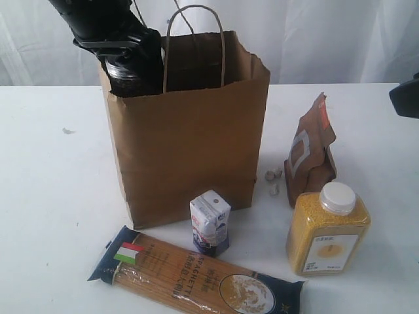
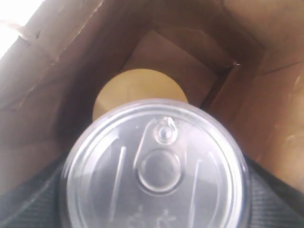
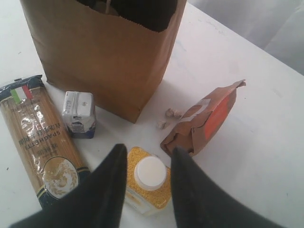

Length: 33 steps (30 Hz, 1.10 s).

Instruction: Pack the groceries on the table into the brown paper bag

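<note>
Four groceries lay on the plain white table (image 1: 52, 196) beside the tall kraft-brown paper bag (image 1: 190, 150): a long spaghetti packet (image 1: 190, 275), a small white-purple carton (image 1: 209, 222), a yellow-grain bottle with white cap (image 1: 327, 239) and a brown pouch (image 1: 311, 154). At the bag's mouth the left gripper (image 1: 131, 65) was clamped on the round silver tin can (image 2: 154, 166), above a jar's olive-gold lid (image 2: 137, 85) on the bag floor; the can looked rigid, heavy and slick, best squeezed across its sides. The right gripper (image 3: 148, 151) had its fingers (image 3: 111, 185) apart, empty, over the bottle.

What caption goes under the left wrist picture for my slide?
A silver tin can hangs inside the brown paper bag, above the jar's gold lid.
</note>
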Motion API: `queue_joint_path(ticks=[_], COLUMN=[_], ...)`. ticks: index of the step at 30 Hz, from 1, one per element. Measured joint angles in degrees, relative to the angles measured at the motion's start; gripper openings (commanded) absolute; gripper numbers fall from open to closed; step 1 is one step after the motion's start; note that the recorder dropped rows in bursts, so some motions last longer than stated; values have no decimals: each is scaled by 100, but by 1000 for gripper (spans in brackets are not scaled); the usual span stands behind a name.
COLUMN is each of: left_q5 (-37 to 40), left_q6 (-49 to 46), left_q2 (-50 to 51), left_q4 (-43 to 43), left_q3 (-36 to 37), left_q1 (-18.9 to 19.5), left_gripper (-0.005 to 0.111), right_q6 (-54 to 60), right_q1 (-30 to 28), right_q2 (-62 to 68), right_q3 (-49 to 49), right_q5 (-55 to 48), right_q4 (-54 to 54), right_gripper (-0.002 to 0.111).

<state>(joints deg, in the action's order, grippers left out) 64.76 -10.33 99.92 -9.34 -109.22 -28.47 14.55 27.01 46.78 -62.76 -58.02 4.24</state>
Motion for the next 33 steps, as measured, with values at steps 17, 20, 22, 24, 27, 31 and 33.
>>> queue_joint_path(ticks=[17, 20, 22, 24, 27, 31, 33], left_q5=[0, 0, 0, 0, 0, 0, 0], left_q6=[105, 133, 170, 208, 231, 248, 255], left_q2=[-294, -451, -551, -621, -654, -663, -663], left_q4=[-25, -15, -15, -15, -5, -5, -5], left_q3=[0, 0, 0, 0, 0, 0, 0], left_q1=[0, 0, 0, 0, 0, 0, 0], left_gripper=[93, 93, 92, 89, 84, 80, 80], right_q6=[0, 0, 0, 0, 0, 0, 0], right_q1=[0, 0, 0, 0, 0, 0, 0], right_q2=[0, 0, 0, 0, 0, 0, 0], right_q3=[0, 0, 0, 0, 0, 0, 0], right_q5=[0, 0, 0, 0, 0, 0, 0], right_q4=[0, 0, 0, 0, 0, 0, 0], right_gripper=[30, 30, 30, 30, 30, 30, 30])
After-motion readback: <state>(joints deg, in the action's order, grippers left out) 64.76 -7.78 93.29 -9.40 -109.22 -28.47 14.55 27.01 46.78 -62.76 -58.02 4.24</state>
